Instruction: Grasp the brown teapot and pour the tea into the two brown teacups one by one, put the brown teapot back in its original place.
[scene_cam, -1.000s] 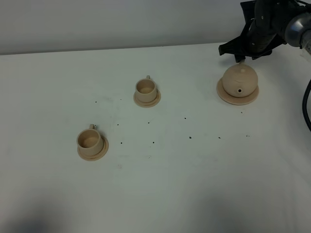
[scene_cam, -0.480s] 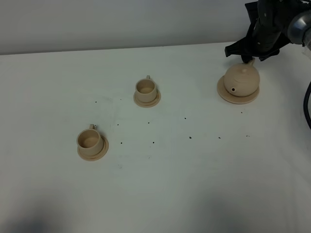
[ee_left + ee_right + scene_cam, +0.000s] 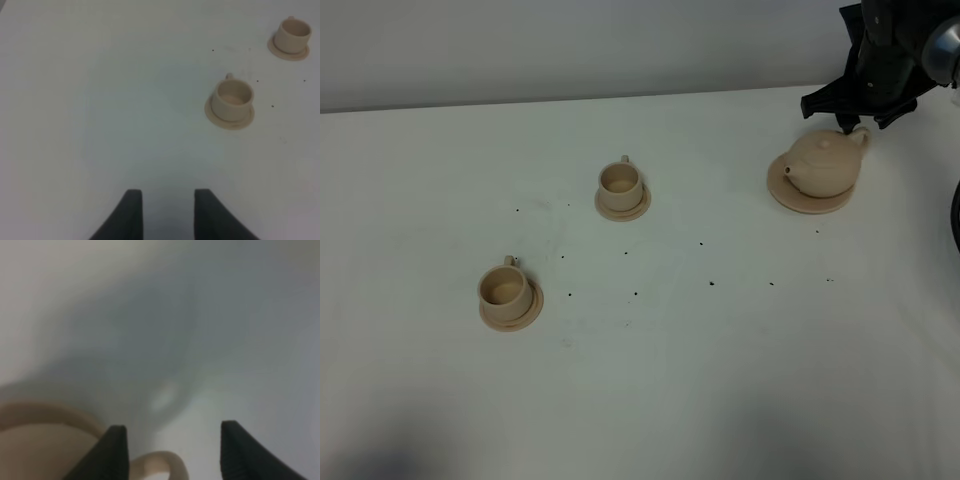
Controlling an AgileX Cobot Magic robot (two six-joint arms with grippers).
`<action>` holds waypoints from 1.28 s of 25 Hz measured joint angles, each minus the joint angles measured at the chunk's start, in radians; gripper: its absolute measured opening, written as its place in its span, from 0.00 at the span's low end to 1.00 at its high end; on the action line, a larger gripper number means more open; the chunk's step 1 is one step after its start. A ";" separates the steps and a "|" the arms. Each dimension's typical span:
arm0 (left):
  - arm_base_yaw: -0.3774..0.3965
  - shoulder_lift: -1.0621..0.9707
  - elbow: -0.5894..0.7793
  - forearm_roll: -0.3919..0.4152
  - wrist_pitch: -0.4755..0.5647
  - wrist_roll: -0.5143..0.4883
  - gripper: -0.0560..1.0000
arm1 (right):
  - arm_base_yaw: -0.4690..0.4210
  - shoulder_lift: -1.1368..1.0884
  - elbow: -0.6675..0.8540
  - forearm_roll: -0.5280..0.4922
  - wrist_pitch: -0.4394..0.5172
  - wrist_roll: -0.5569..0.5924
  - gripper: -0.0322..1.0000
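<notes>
left hand [image 3: 167,215]: at the near side of the table [image 3: 720,380], fingers parted, nothing between them; well apart from the teapot.
near teacup [image 3: 505,289]: upright on its small saucer, toward the near left of the table; no tea made out inside.
far teacup [image 3: 620,181]: upright on its small saucer, mid-table, beyond and to the right of the near one.
brown teapot [image 3: 825,165]: upright, lid on, seated on the wide saucer [image 3: 810,203] near the far right corner.
teapot axis: spout toward the left edge, handle [image 3: 861,136] toward the far right corner.
right hand [image 3: 172,447]: just beyond the teapot at the far right corner, fingers part open, gripping nothing.
deciding relation: the handle loop lies between the parted fingers, close ahead; the right arm is by far the nearer.
high view: gives the whole layout, but the right hand's fingers merge into one dark mass.
right wrist view: shows the loop between the fingers, blurred; no cups.
left wrist view: shows both cups, no teapot.
judgement: grasp not yet made; turning the teapot further by the loop appears next.
</notes>
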 joint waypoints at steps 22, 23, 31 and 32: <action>0.000 0.000 0.000 0.000 0.000 0.000 0.34 | -0.018 0.000 -0.005 0.010 0.100 -0.023 0.46; 0.000 0.000 0.000 0.000 0.000 0.000 0.34 | -0.019 0.000 -0.006 0.017 0.100 -0.025 0.46; 0.000 0.000 0.000 0.000 0.000 0.000 0.34 | -0.020 0.000 -0.006 0.027 0.100 -0.036 0.46; 0.000 0.000 0.000 0.000 0.000 0.000 0.34 | -0.019 0.000 -0.006 0.019 0.101 -0.036 0.46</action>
